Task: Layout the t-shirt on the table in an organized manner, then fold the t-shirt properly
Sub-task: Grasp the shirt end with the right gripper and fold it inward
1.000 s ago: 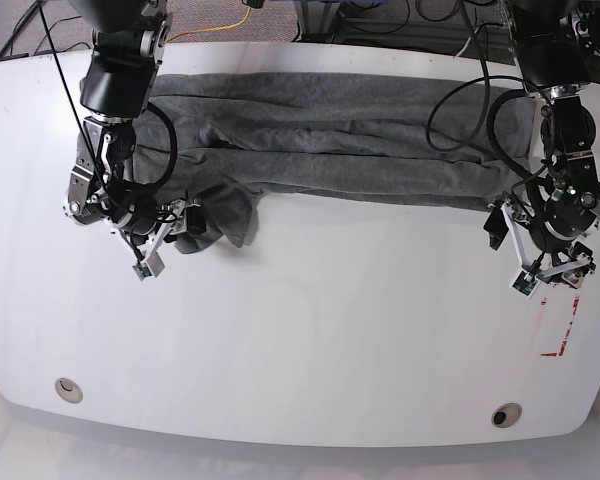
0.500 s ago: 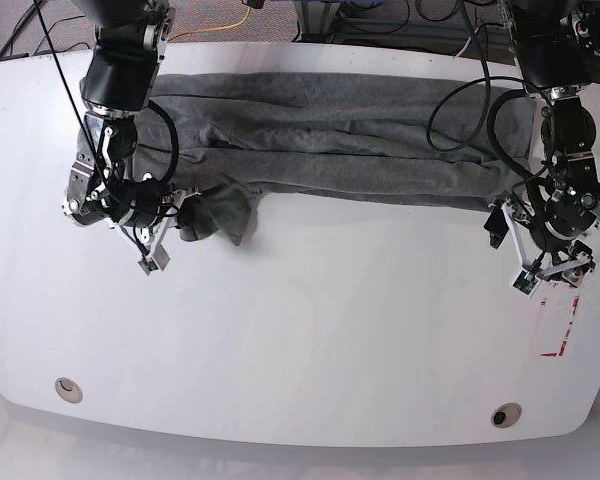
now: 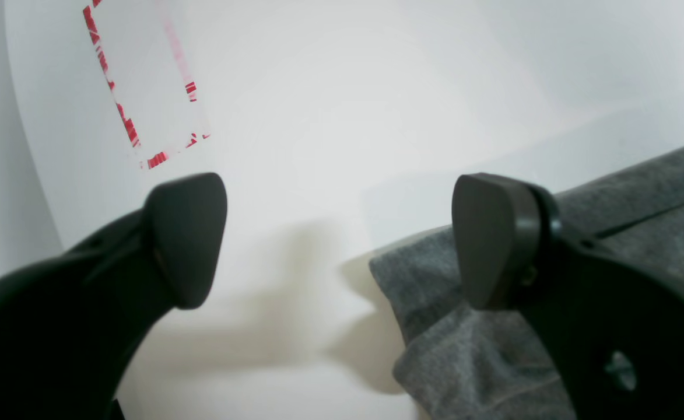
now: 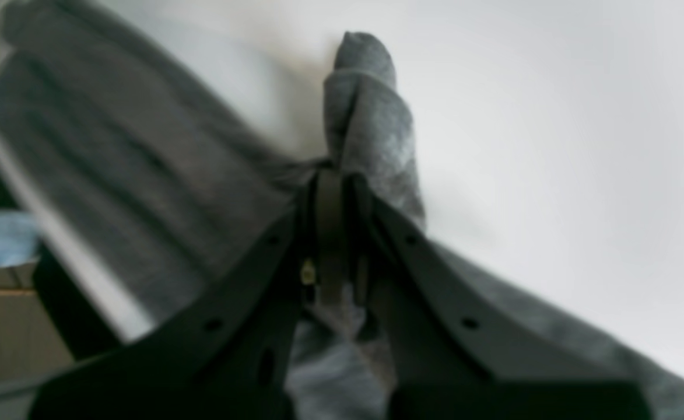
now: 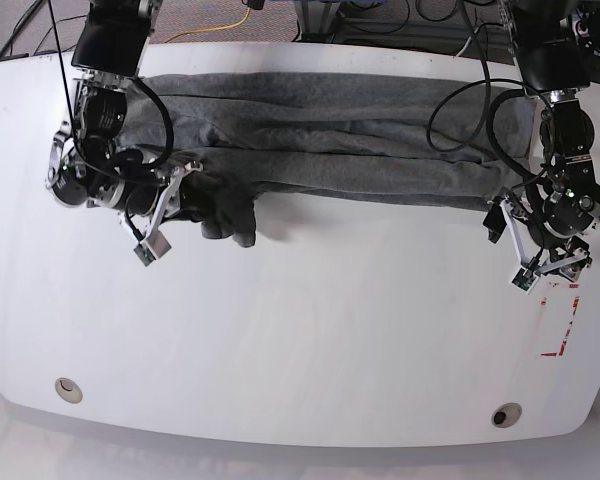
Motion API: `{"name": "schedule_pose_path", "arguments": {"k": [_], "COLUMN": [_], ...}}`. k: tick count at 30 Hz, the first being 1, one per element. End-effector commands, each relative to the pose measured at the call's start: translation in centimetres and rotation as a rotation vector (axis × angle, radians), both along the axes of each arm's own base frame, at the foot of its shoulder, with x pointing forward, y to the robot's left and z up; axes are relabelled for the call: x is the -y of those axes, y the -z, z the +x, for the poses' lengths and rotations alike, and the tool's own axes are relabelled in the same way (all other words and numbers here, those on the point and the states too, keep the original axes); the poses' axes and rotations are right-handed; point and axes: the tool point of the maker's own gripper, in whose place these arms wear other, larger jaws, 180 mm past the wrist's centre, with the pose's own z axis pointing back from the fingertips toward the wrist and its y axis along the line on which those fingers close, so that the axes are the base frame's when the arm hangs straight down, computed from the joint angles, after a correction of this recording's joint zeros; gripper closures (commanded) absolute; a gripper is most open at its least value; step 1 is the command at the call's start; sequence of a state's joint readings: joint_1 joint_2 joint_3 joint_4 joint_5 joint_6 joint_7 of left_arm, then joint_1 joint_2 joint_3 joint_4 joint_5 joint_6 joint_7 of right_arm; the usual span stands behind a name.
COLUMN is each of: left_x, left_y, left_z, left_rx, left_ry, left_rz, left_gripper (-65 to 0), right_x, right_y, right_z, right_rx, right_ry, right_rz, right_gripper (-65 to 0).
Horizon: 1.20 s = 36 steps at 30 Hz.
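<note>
The t-shirt point(image 5: 330, 135) lay as a long rumpled band across the upper part of the frame in the base view, stretched nearly from one side of the tabletop point(image 5: 310, 330) to the other, with a bunched lump of cloth hanging below the band at the upper left. My right pincer point(image 4: 333, 233) was clenched on that lump — in its wrist view a rolled tongue of grey knit stood up out of the closed jaws. My left pincer point(image 3: 342, 245) stood released, its two dark rounded pads wide apart over bare white surface, with the shirt's other end just beside the right-hand pad at the lower right of that view. My worry was the grip: I judged that I had pinched a thick wad, probably several layers at once, so a pull could drag the whole band along and tighten the creases instead of opening the sleeve. The glossy tabletop would give the cloth little hold, so it might slide rather than spread. With my left pincer holding nothing, the far end had no anchor either. The fabric looked soft, heathered and limp, creased in long lengthwise ridges; the tabletop was hard and shiny, with rounded corners and a broken red tape rectangle point(image 5: 560, 325) at the lower right.
</note>
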State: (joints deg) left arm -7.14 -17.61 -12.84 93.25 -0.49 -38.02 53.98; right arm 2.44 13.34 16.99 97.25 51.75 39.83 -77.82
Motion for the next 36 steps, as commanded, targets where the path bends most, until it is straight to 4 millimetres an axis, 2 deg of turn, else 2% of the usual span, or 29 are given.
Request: {"name": "schedule_pose_path", "arguments": {"k": [1,6,12,28,30,32,35,36], "left_x": [-0.3,-0.3,-0.3,-0.4,-0.4,-0.4,-0.4,-0.4], "left_y": [-1.5,-1.4,-1.4,-1.3,-1.3,-1.0,-0.8,-0.7], "left_z": [0.9,0.8,0.8,0.8,0.7,0.4,0.2,0.2], "left_rx": [0.047,0.045,0.045,0.043,0.042,0.033,0.028,0.026], "left_ry": [0.002,0.002,0.002,0.001,0.001,0.000,-0.001,-0.001], "left_rz": [0.006,0.006,0.006,0.008,0.008,0.007,0.007,0.007], "left_gripper": [-55.4,-55.4,-55.4,-55.4,-55.4,-55.4,-55.4,-55.4], "right_x": [-0.8,-1.5,-2.0,-1.0,-1.0,-1.1,-1.1,-1.1], "right_y": [-2.2,-3.4,-3.6,-1.0,-0.8,-0.6,-0.4,-0.3], "right_z": [-0.6,-3.1,-5.5,-9.7,-10.1,-10.4,-10.8,-10.9], "right_rx": [0.069,0.084,0.061,-0.068,-0.080,-0.091,-0.102,-0.107], "right_ry": [-0.034,-0.095,-0.132,-0.142,-0.141,-0.139,-0.137,-0.137], "right_rz": [0.040,0.059,0.094,0.077,0.078,0.081,0.084,0.084], "right_gripper": [0.0,0.0,0.0,-0.6,-3.6,-12.8,-31.7,-40.0]}}
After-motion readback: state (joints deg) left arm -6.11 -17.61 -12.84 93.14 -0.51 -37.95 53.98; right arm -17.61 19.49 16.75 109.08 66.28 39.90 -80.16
